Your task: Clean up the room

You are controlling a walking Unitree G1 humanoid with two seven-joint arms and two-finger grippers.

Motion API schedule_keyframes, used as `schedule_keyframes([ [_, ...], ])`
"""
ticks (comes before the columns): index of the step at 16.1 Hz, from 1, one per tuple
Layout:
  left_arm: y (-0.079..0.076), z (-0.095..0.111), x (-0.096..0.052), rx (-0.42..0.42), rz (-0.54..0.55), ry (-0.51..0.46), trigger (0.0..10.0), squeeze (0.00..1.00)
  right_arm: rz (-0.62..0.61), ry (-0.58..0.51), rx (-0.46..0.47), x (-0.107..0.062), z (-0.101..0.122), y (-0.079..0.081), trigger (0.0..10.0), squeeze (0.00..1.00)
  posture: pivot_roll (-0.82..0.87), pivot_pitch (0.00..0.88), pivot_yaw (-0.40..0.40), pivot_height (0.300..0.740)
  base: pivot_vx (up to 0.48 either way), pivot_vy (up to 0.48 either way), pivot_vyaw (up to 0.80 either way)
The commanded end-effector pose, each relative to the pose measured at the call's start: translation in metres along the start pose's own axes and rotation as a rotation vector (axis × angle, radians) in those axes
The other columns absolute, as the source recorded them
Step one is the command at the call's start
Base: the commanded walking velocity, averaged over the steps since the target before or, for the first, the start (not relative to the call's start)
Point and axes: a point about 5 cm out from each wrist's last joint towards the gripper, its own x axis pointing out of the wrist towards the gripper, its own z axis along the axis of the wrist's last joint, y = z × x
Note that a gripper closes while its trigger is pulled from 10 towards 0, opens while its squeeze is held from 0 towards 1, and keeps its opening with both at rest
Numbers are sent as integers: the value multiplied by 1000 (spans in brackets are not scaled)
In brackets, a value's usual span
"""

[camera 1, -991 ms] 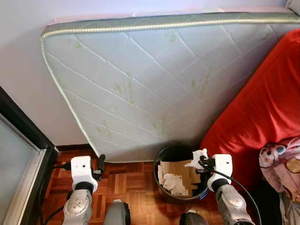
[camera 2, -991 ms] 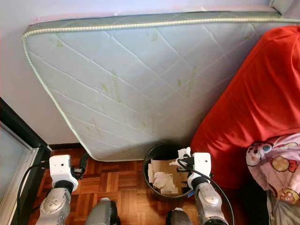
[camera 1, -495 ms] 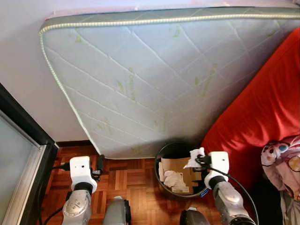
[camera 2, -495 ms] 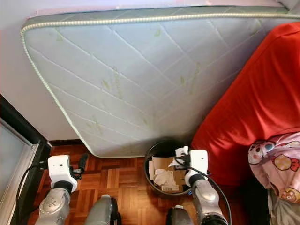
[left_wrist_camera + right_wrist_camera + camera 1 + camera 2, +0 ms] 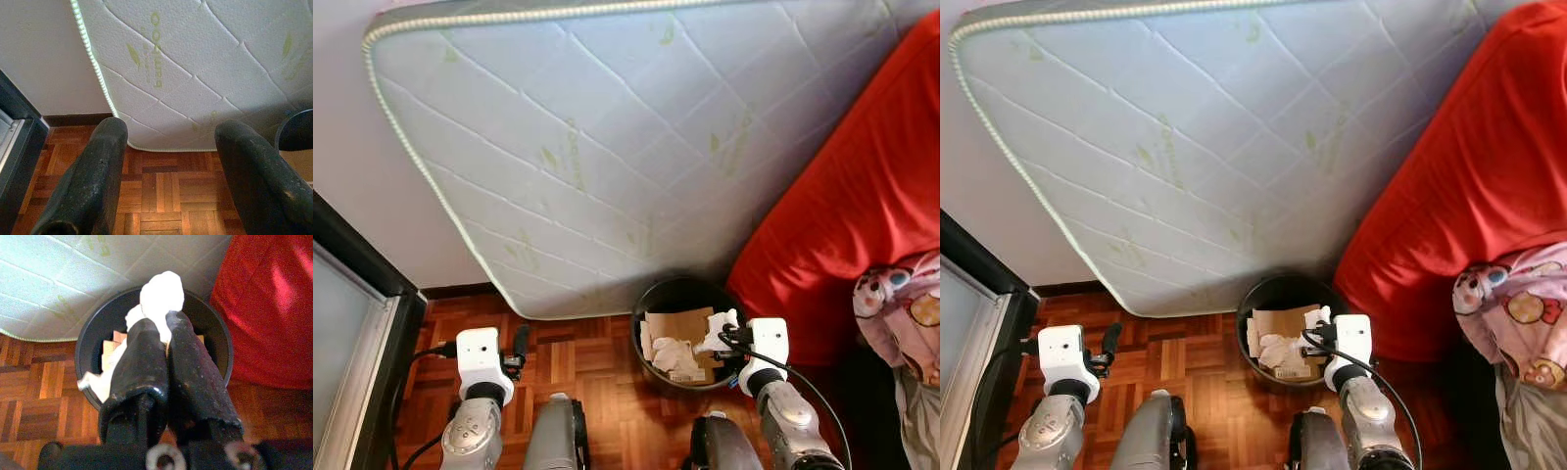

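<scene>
A crumpled white tissue (image 5: pixel 163 293) is pinched between the right gripper's (image 5: pixel 164 333) fingers, above the round black bin (image 5: pixel 658 297), which stands on the wooden floor and holds cardboard (image 5: pixel 677 325) and more crumpled paper (image 5: pixel 668 355)

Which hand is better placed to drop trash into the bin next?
The right hand. It is shut on a white tissue and sits over the black bin. The left hand is open, holds nothing, and sits over bare floor beside the bin.
</scene>
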Motion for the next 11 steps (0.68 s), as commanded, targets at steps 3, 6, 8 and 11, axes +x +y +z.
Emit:
schedule_keyframes([
  [3,7,-2,-4,-3,26,21,10000,0,18,28,3,1,-3,4,10000,0,25,233,24,620,0,0,0],
  [6,9,-1,-5,-7,37,21,10000,0,27,33,1,5,2,8,10000,0,36,245,25,620,0,0,0],
  [8,9,0,-6,-7,38,20,10000,0,27,40,0,7,3,9,10000,0,40,249,25,620,0,0,0],
  [11,10,1,-8,-7,40,23,10000,0,4,45,5,11,7,8,10000,0,40,264,30,620,0,0,0],
])
